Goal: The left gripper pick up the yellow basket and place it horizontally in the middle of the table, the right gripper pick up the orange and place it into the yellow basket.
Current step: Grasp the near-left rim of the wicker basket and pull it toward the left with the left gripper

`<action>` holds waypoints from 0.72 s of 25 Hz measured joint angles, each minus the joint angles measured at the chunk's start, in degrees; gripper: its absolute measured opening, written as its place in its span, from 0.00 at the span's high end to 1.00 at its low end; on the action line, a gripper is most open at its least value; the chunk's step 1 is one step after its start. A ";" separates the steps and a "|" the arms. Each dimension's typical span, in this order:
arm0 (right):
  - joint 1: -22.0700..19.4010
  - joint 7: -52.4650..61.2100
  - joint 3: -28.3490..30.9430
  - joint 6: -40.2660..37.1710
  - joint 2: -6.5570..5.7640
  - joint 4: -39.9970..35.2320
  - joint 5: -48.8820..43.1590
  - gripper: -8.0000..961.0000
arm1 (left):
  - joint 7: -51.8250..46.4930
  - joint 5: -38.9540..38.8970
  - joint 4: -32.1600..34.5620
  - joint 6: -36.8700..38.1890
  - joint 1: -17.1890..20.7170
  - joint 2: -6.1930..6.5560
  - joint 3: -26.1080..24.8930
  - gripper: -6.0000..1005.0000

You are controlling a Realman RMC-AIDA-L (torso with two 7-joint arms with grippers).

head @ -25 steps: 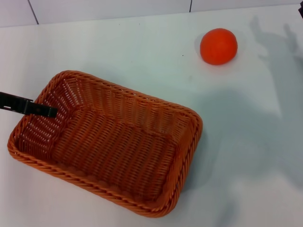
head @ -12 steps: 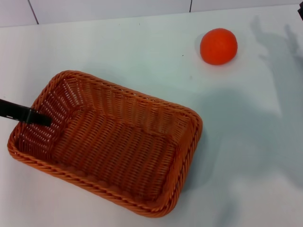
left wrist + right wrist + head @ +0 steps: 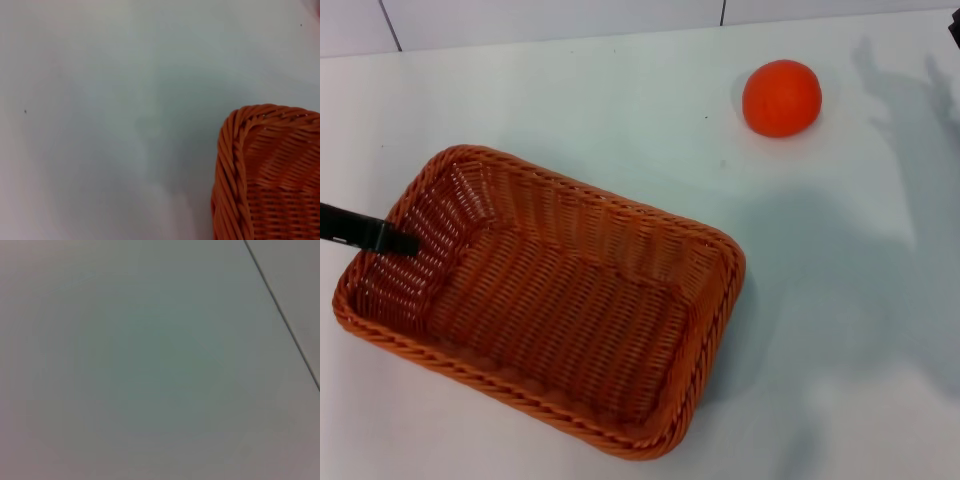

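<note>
The basket (image 3: pixel 545 300), an orange-brown woven wicker one, lies at an angle on the white table (image 3: pixel 620 110), at the front left. Its corner also shows in the left wrist view (image 3: pixel 235 165). The left gripper (image 3: pixel 395 241) shows only as a slim dark tip that reaches in from the left, over the basket's left end wall. The orange (image 3: pixel 781 97) sits on the table at the back right, apart from the basket. Of the right gripper only a dark sliver (image 3: pixel 956 28) shows at the top right edge, and its shadow falls on the table.
The table's back edge meets a pale panelled wall (image 3: pixel 550 18). The right wrist view shows only plain surface with a dark seam line (image 3: pixel 285 320).
The left gripper's tip has drawn back to the left, from over the basket's inside to its left end wall. The basket has shifted slightly left. The orange has not moved.
</note>
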 joint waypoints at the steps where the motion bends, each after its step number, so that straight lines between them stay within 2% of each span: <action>1: 0.01 0.00 0.10 0.04 0.00 -0.01 0.00 0.03 | -0.04 -0.38 0.13 -0.02 0.00 0.00 -0.30 0.80; 5: 0.14 0.00 0.15 0.41 0.00 -0.06 0.00 0.03 | -0.10 -4.08 0.30 0.34 -0.27 0.20 -3.50 0.84; 12: 0.27 0.00 0.35 0.73 0.00 -0.12 0.00 0.03 | -1.52 -11.93 -1.11 1.07 -0.67 0.94 -13.66 0.83; 18: 0.86 0.00 0.94 1.27 -0.04 -0.19 0.00 0.03 | -3.07 -15.87 -3.66 -2.22 0.16 0.01 -18.50 0.82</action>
